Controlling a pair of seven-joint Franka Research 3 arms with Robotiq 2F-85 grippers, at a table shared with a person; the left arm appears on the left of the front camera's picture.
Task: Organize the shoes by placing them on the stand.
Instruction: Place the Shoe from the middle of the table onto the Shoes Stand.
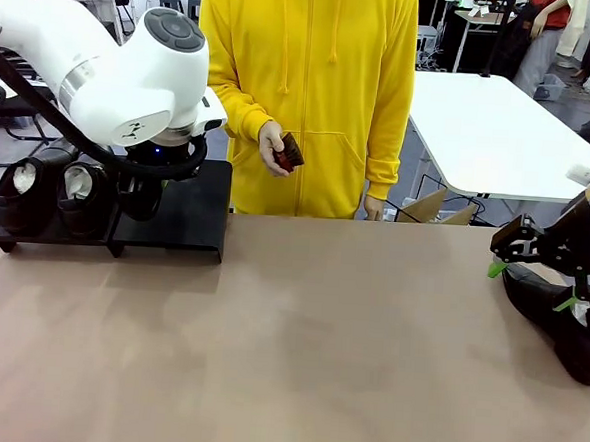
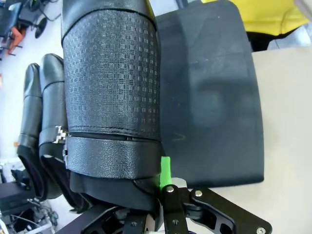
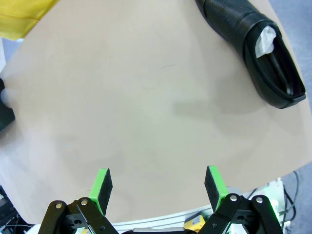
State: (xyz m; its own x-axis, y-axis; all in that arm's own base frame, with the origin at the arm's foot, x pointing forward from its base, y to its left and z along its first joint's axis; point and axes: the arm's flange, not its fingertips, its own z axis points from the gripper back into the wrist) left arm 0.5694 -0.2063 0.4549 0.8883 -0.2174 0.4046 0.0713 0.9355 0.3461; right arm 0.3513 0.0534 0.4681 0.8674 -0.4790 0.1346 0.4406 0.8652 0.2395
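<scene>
Far left, on the stand (image 1: 180,219): two shoes (image 1: 51,194) seated side by side, white paper stuffing showing in the openings. Directly right of these, left end effector (image 2: 157,195) clenched on a third shoe (image 2: 112,92), held over the stand's bare platform beside the seated pair, long axis parallel to theirs. Centre, beyond the worktop (image 1: 267,350): person in a yellow hoodie, hand (image 1: 272,145) holding a small dark object. Far right: fourth shoe (image 3: 253,48) standing upright on the worktop, opening facing up, ahead and to one side of the right end effector (image 3: 158,187), released and empty; right arm clearly the nearer. No legible brand, label or writing.
</scene>
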